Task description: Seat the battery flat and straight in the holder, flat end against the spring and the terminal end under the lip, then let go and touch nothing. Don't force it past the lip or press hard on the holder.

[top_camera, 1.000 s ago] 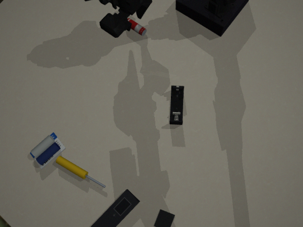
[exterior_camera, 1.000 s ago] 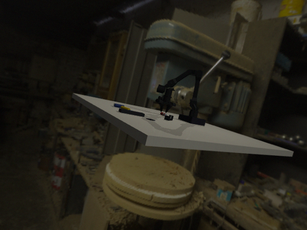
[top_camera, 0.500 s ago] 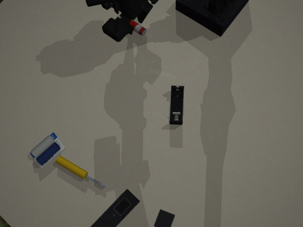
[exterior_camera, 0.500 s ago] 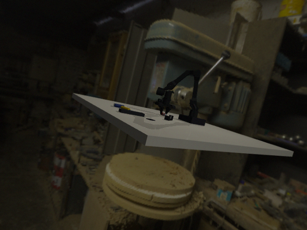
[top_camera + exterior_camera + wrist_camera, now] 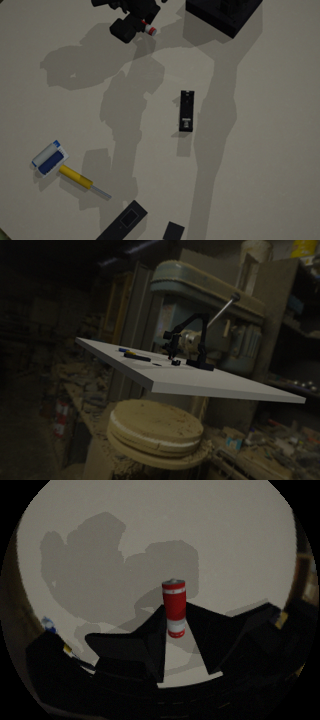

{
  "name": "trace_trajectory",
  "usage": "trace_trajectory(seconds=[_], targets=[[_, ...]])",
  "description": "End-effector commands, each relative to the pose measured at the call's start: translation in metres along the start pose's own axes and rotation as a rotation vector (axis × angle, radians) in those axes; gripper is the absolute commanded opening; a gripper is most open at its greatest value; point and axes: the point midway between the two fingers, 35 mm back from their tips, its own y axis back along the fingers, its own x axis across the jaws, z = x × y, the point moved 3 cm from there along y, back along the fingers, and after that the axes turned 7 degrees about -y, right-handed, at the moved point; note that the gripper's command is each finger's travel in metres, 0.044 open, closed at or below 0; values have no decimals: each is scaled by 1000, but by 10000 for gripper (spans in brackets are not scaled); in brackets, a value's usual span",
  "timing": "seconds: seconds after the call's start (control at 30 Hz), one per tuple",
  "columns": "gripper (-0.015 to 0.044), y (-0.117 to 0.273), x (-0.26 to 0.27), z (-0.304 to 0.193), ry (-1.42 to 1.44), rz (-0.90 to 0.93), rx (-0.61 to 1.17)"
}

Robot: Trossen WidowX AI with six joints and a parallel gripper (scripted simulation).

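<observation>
Yellow and steel, a screwdriver (image 5: pixel 76 176) (image 5: pixel 130 352) lies beside the blue-and-grey part (image 5: pixel 49 158) (image 5: pixel 124 350), well apart from the black holder (image 5: pixel 183 111) (image 5: pixel 175 362). Nothing stands between holder and claw (image 5: pixel 143 23) (image 5: pixel 171 358) (image 5: pixel 174 606), which grips the battery (image 5: pixel 150 29) (image 5: pixel 175 605), red with a pale band and metal-coloured ends, outside the holder.
</observation>
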Motion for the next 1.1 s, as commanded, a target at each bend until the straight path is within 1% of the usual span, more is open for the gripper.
trace_trajectory(seconds=[0.0,0.1,0.37,0.73,1.07], targets=[[79,28,3,2,-3,20,-9],[79,44,2,1,-3,20,-9],[79,45,14,-12,-32,30,-1],[79,54,59,-69,-282,28,10],[79,62,87,-132,-531,26,17]])
